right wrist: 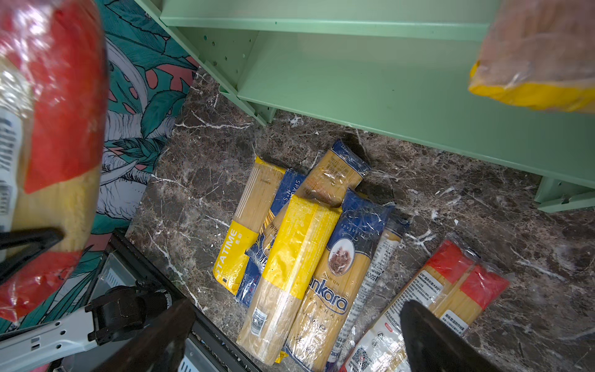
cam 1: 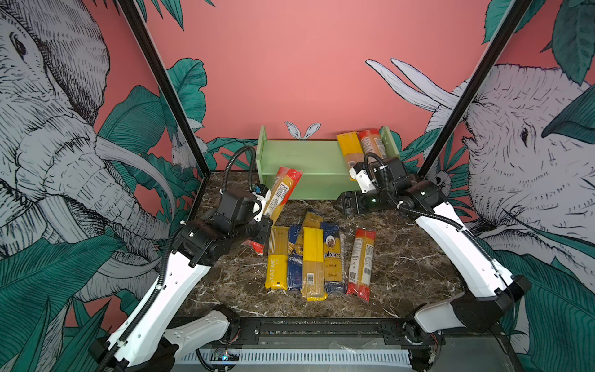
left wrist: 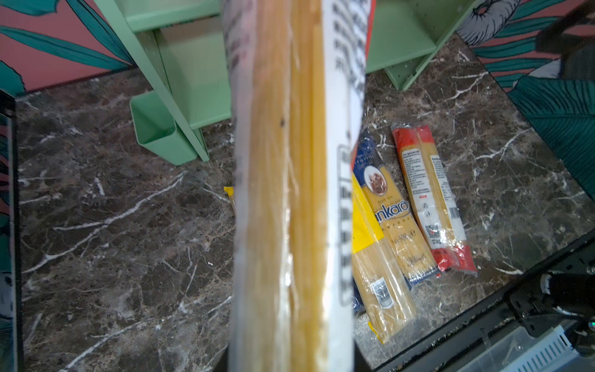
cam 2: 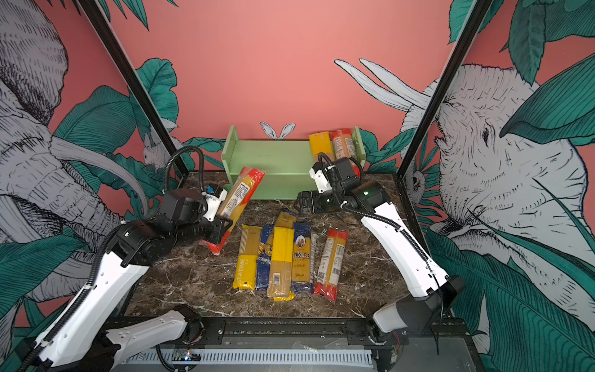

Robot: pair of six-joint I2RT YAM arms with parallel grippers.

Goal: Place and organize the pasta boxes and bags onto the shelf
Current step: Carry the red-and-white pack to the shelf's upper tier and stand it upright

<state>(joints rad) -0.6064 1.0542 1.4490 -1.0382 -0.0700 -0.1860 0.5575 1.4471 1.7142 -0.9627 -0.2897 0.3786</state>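
Dark marble tabletop forms the work surface, enclosed by pink walls printed with elephants and green leaves. We locate the shelf at the rear centre of the tabletop, against the back wall. A green cup is fixed to the outside of one side panel. Two pasta packets lie on the top board at its right end: a yellow packet and, just beside it, an orange packet. The right wrist view shows one packet end projecting past the front edge of that board. The left gripper is clamped on a red-ended packet near its lower end. This packet is held at a tilt, upper red end toward the left front of the shelf; we cannot tell whether it touches the shelf. The right gripper hangs above the tabletop just in front of the right part of the shelf, fingers spread wide and holding nothing. Further packets lie flat mid-table, side by side, long axes running front to back: a STATIME packet, a dark blue packet, a half-yellow packet resting on its neighbours, an ankara packet, and, slightly apart on the right, a red-ended packet.
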